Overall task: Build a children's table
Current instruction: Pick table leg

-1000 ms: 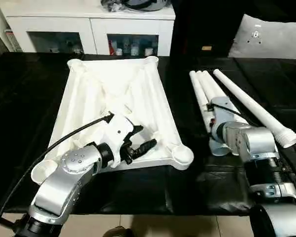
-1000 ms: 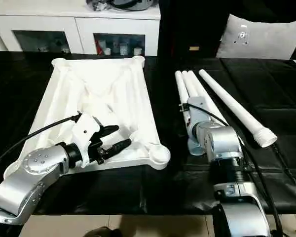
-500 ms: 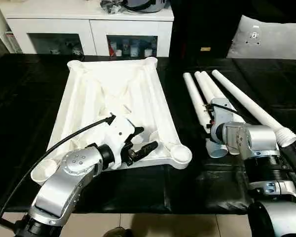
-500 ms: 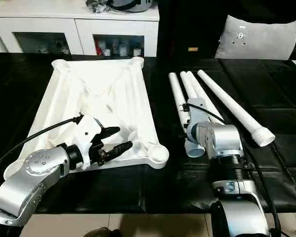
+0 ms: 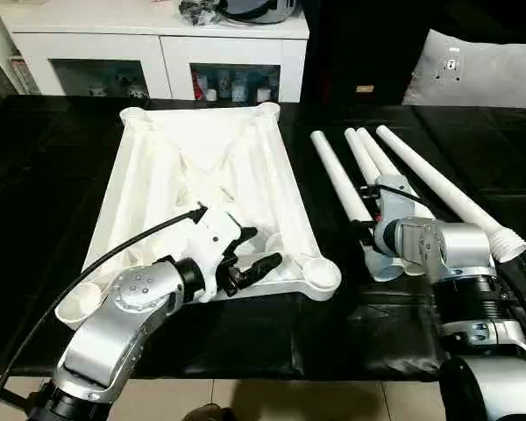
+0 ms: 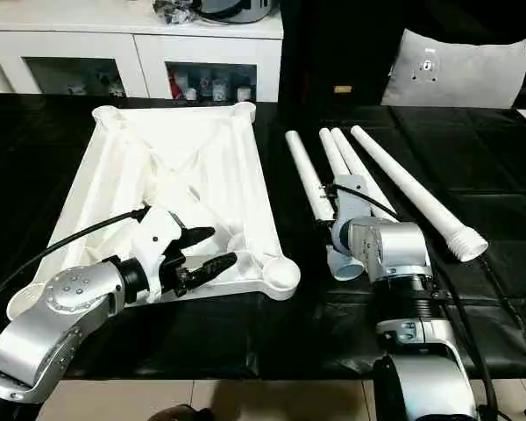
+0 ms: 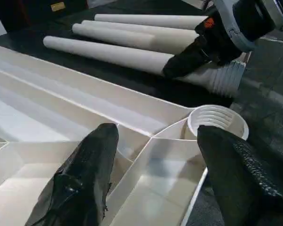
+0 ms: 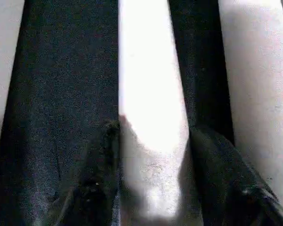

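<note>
The right tool (image 8: 153,136) is clamped on one white leg (image 5: 337,175) right of the upturned table top (image 5: 202,158), while the left tool (image 7: 155,155) hovers apart over its near right corner socket (image 7: 218,122).

The table top (image 5: 212,175) and its four legs (image 5: 438,187) are plain white, lying on a black table covering (image 5: 35,193). Both forearms (image 5: 127,311) are silver, their fingers (image 7: 85,174) black.
</note>
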